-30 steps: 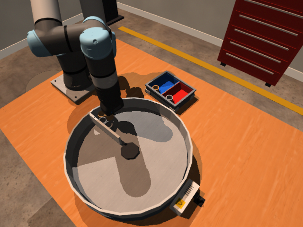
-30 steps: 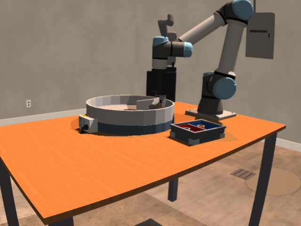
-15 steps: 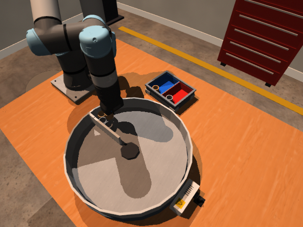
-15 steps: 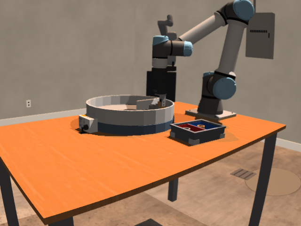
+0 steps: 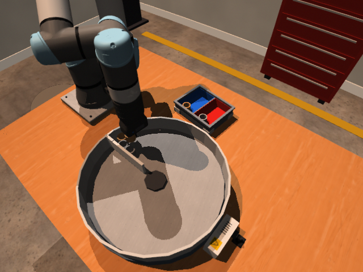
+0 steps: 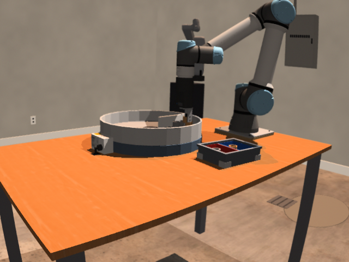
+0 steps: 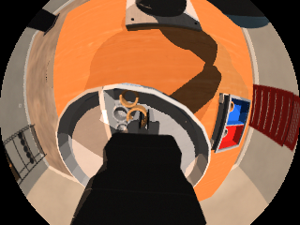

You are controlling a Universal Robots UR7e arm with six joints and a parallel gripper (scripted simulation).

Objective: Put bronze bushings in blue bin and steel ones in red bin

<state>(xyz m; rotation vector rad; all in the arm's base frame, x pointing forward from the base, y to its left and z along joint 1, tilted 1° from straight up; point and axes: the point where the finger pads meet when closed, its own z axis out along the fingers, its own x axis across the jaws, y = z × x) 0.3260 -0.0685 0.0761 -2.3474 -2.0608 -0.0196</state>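
My gripper (image 6: 188,119) (image 7: 144,114) is down inside the turntable (image 5: 199,190) (image 6: 146,135), shut on the wall of a bronze bushing (image 7: 137,107). Another bronze bushing (image 7: 128,105) stands close beside it, towards the rim. Steel bushings (image 7: 115,112) (image 5: 122,141) sit beside them, near the pale divider (image 5: 129,154). The fingertips are mostly hidden by the gripper body in the top view. The blue bin (image 5: 203,102) (image 6: 246,145) (image 7: 240,117) holds a bronze bushing (image 5: 186,102). The red bin (image 5: 219,112) (image 6: 225,148) (image 7: 231,141) holds a steel bushing (image 5: 202,114).
The turntable's high rim (image 5: 228,172) surrounds the gripper, with the divider running from the rim to the dark centre hub (image 5: 155,181). A control box (image 5: 221,235) is fixed outside the rim. The two bins share a grey-edged tray (image 5: 187,117) beside the turntable.
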